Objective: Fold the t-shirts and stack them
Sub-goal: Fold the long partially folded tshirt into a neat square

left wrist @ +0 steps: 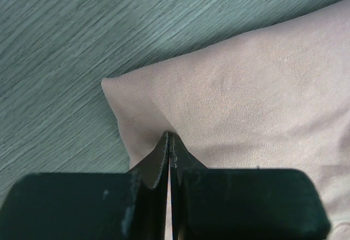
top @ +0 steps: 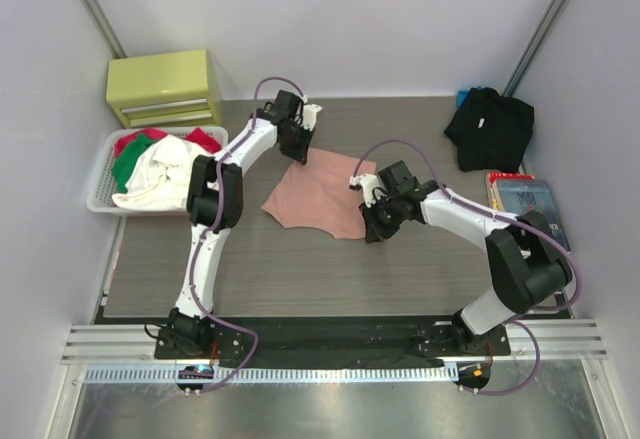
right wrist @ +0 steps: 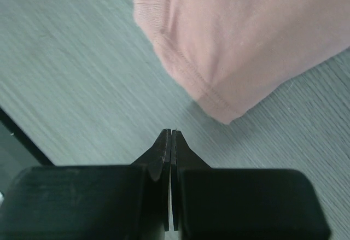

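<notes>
Nearest your side of the grey wood-grain table (top: 250, 269), the right gripper (right wrist: 171, 132) is clenched on nothing. Its wrist camera shows the two black fingers pressed together over bare tabletop, with a hemmed corner of the salmon-pink cotton t-shirt (top: 320, 199) just ahead of the tips and apart from them.

That shirt lies mid-table between the two arms as a flat, partly folded panel with an uneven outline, so I judge the folding step to be in hand and stacking not yet begun.

At the shirt's far corner the left gripper (left wrist: 169, 135) is also clenched. Its tips touch the cloth where a soft crease runs up to them. You cannot tell from the pictures whether a pinch of fabric is caught there or the tips merely press on it.

For the next fold you would likely need the right jaws parted and brought onto that hemmed corner. The left end should meanwhile keep the far corner from sliding.

Only the overhead camera shows the rest. The black cloth t-shirt (top: 490, 127) sits bunched at the far right, well apart from the pink one. A white plastic basket (top: 98, 184) of red, green and white garments stands beside the table's left edge, with a yellow-green drawer box (top: 165, 84) beyond it. The wrist cameras alone show the hem stitching and the closed jaws.
</notes>
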Tool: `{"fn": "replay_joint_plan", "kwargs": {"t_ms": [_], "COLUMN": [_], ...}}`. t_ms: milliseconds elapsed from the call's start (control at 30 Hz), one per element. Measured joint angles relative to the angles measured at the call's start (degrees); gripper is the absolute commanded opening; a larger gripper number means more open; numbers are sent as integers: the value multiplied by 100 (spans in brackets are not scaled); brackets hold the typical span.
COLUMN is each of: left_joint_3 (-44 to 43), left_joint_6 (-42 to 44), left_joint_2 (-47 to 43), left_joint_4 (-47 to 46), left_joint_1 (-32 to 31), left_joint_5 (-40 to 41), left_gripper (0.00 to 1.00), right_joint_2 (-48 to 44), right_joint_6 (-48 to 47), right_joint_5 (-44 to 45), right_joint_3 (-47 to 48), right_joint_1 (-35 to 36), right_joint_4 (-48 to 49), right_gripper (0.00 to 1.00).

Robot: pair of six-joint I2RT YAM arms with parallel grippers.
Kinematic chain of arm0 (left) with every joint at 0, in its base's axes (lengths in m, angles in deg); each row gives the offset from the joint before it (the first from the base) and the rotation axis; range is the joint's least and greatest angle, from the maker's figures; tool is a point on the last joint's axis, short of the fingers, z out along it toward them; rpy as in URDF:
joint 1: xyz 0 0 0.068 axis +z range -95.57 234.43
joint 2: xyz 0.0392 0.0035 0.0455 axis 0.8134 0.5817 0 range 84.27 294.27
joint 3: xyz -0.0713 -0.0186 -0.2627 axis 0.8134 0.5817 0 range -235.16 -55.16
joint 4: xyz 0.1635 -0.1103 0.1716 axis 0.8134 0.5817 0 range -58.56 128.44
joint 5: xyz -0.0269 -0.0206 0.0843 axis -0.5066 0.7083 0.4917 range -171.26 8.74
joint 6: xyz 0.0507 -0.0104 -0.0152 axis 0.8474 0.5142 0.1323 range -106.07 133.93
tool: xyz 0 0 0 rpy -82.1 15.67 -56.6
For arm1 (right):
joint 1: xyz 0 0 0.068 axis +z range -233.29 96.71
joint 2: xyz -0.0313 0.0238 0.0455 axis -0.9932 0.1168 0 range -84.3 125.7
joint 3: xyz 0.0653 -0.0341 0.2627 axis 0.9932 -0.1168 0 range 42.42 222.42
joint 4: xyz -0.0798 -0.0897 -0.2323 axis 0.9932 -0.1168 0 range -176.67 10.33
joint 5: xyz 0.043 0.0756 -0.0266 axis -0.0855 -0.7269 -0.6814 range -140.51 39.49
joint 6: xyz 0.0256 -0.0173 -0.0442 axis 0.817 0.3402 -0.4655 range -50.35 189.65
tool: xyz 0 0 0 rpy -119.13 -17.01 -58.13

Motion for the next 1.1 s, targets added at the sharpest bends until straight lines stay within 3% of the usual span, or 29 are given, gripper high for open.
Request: {"fn": "replay_joint_plan", "kwargs": {"t_ms": [233,467,633,767,1000,1100], "left_joint_3": [472,1246,2815,4096,5268,6092], "left_joint_6": [-9,173,505,675,98,-118], "left_joint_2": [-415,-2234,-4411,-5613,-5980,-6647], "left_joint_4": [-44,-144,-863,-1593,-2245,-2719], "left_joint_1": [-2,-24,-24,57,1373,1296], "left_joint_5": [-39,-33,52,289,286,1016], "left_gripper": [0,0,0,0,0,0], "right_joint_2": [-964,-1134,-1292,-1569,-2374,-2938], "right_joint_6": [-31,-356,-586,-629,-448,-317], "right_joint_5": [-284,-378,-46,184,647,1069], "right_joint_3": [-74,-72,-39,85,-22,-402], "right_joint_1": [0,2,-107,-691,-1639,-1641], "right_joint_4": [-83,-179,-181,-57,380,688], "right_gripper": [1,1,1,1,1,1]}}
